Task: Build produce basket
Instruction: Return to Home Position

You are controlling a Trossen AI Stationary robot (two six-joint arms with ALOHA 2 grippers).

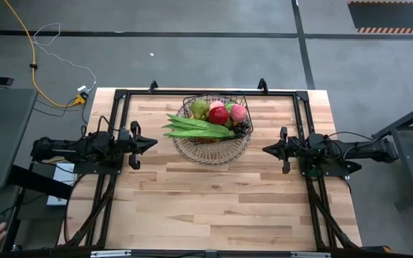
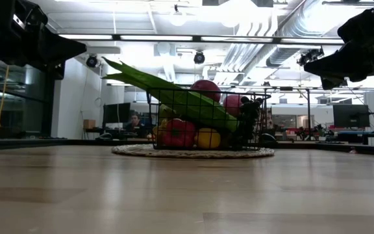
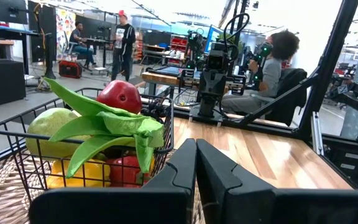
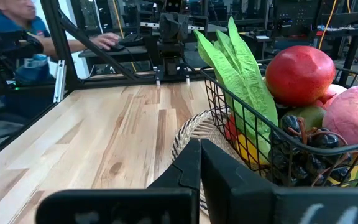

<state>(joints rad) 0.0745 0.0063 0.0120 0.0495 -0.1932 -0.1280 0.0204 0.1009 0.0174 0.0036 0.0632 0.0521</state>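
Produce (image 1: 219,115) inside wire basket (image 1: 208,155)

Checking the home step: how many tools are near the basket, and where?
2. The left tool hangs left of the basket, apart from it; the right tool hangs right of it, also apart. Both are shut and empty.

Wooden table (image 1: 214,208), wire basket (image 1: 214,156) (near far edge) on it

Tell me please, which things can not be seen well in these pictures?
1. Lower fruit in the basket: high view, covered by the green pods and top fruit.
2. Dark grapes: high view, too small, half hidden.
3. Rest of the basket: right wrist view, cut by the picture's edge.
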